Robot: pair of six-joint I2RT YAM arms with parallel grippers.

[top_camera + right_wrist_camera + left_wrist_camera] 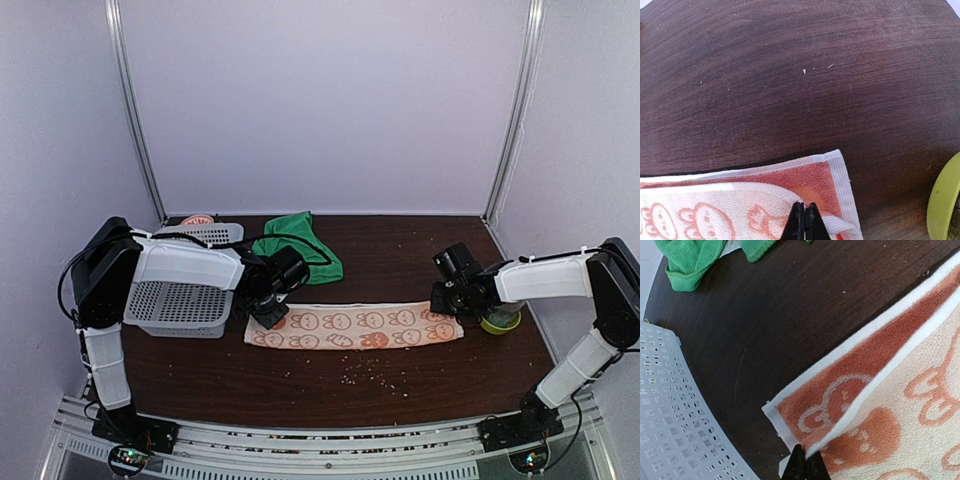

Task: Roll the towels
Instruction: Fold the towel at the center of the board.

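Towel [355,327], ends pinched (left pincer [805,460], right pincer [804,215])

White basket [176,306] L, maybe green cup [502,322] R, dark table [400,260].

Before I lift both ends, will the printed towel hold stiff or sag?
Probably sags: the printed towel is soft terry, its top layer curling at the right hand. Likely light: it lies thin and flat. The fold may open, since the left hand seems to pinch one layer.

Printed towel [880,390], at the left pincer [805,464]: looped terry cloth, flat-woven white hem. Table [765,315] beyond it: dark wood grain, matt, scuffed. Basket [670,410] to its left: perforated matt grey plastic.
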